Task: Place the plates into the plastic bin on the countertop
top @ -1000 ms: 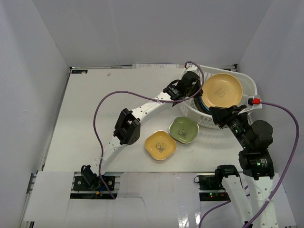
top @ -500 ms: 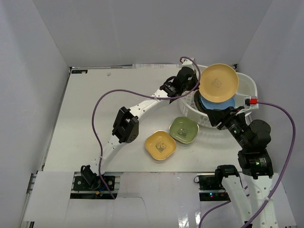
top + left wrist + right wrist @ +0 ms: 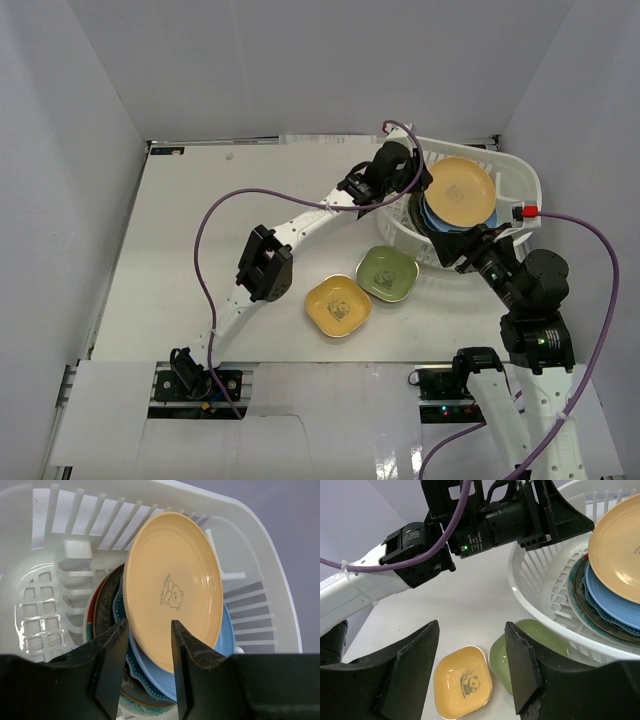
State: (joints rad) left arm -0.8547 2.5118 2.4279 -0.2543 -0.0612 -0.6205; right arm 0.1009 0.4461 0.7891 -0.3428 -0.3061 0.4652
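Leaning on stacked dishes (image 3: pixel 227 630) inside the slotted white plastic bin (image 3: pixel 520 175) at upper right, the glossy round yellow plate (image 3: pixel 460 190) sits free; left gripper (image 3: pixel 148 625) and right gripper (image 3: pixel 471 627) both gape empty.

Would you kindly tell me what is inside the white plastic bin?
The plastic bin holds leaning plates: the round yellow plate in front, the light blue plate behind it. Of the further plates only rims show; their faces are covered.

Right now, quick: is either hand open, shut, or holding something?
Left hand: open, clamping nothing; the round yellow plate rests in the plastic bin.
Right hand: open, empty.
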